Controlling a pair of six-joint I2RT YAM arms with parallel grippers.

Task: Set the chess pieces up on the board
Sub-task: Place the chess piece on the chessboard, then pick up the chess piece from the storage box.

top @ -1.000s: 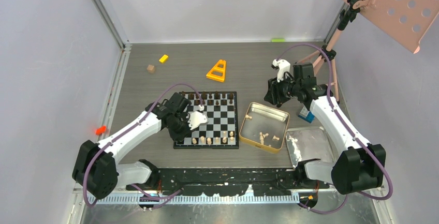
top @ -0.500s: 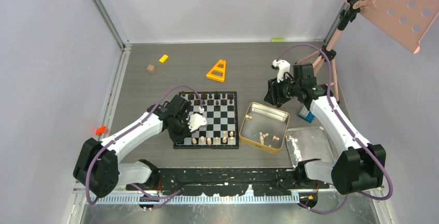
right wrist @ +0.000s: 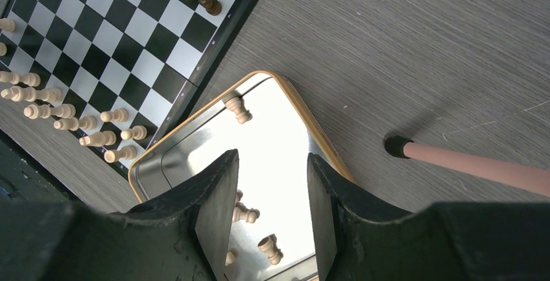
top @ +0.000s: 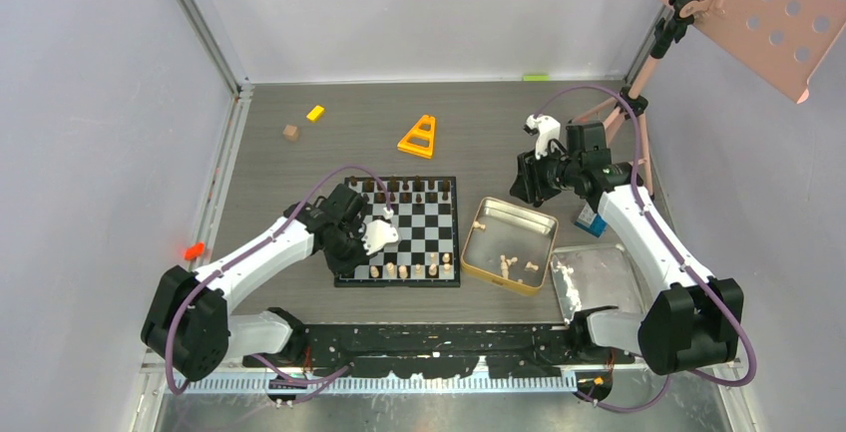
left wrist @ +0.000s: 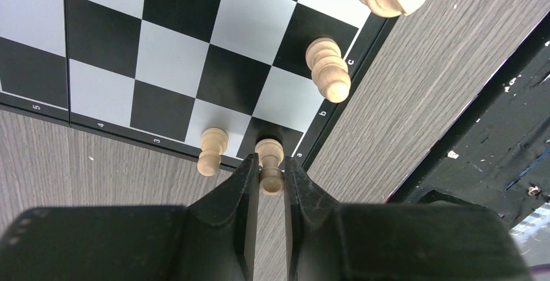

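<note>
The black-and-white board (top: pixel 399 227) lies mid-table, with dark chess pieces (top: pixel 404 196) along its far edge and pale ones (top: pixel 403 271) along its near edge. My left gripper (left wrist: pixel 270 164) is shut on the head of a pale chess piece (left wrist: pixel 271 172), whose base is at the board's (left wrist: pixel 168 54) near-left corner square. Whether the base rests on that square I cannot tell. Another pale piece (left wrist: pixel 212 151) stands one square away. My right gripper (right wrist: pixel 272 158) hangs open and empty above the gold tin (right wrist: pixel 311 121), where loose pale pieces (right wrist: pixel 246 214) lie.
The gold tin (top: pixel 465 252) sits right of the board, with a shiny silver tray (top: pixel 599 277) to the right of it. An orange triangle (top: pixel 418 138), a yellow block (top: pixel 315 113) and a brown cube (top: pixel 290 133) lie at the back. A pink stand (top: pixel 638 103) rises at the back right.
My left gripper has shifted slightly toward the board's near-left corner, still shut on the pale piece. The right arm has not moved.
</note>
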